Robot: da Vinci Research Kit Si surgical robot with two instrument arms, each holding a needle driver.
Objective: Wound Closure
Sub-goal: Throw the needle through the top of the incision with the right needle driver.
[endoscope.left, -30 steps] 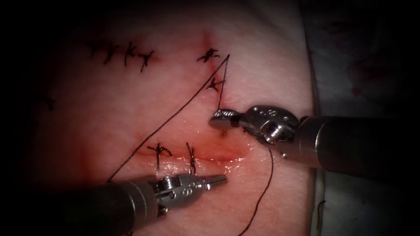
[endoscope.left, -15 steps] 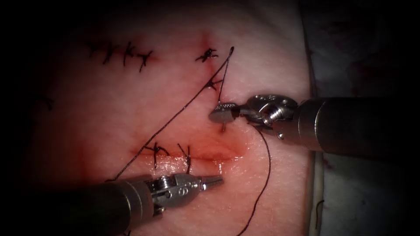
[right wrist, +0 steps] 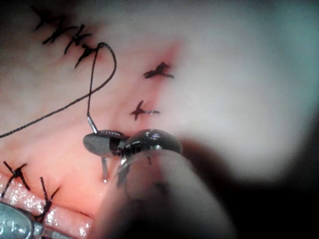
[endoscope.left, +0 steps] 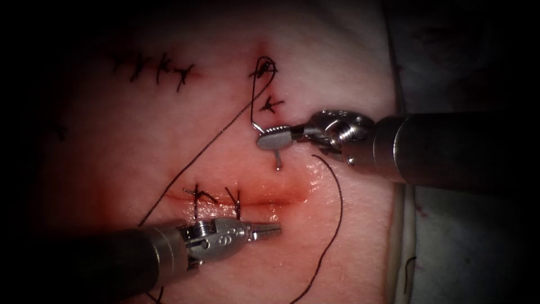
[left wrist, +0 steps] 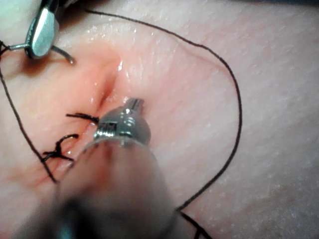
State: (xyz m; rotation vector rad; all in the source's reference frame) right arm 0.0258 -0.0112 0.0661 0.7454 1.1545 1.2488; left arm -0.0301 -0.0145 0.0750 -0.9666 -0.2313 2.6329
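My right tool (endoscope.left: pixel 265 140) has its jaws shut on the curved needle (endoscope.left: pixel 277 157), about mid-curve. The needle's tip points down, just above the tissue (endoscope.left: pixel 365 236) and above the open right end of the cut (endoscope.left: pixel 281 198); it looks free of the tissue. Thread (endoscope.left: pixel 214 138) leaves the needle's tail, loops up over a knot and runs down-left. Below the cut, my left tool (endoscope.left: pixel 274 228) is shut and holds nothing. The left wrist view has its tip (left wrist: pixel 133 103) by the cut, with the needle (left wrist: pixel 62 52) beyond. The needle (right wrist: pixel 104 169) hangs under my right tool (right wrist: pixel 92 142).
Two stitches (endoscope.left: pixel 216 197) close the left part of the cut, with red fluid (endoscope.left: pixel 292 188) around it. Older stitches (endoscope.left: pixel 157 67) and two knots (endoscope.left: pixel 269 87) lie farther up. A loose strand (endoscope.left: pixel 337 208) curves down on the right. White cloth (endoscope.left: pixel 450 253) borders the tissue at right.
My right tool moved left and a little up with the needle, so more needle shows below its jaws. The taut thread slackened into a loop. My left tool slid slightly left.
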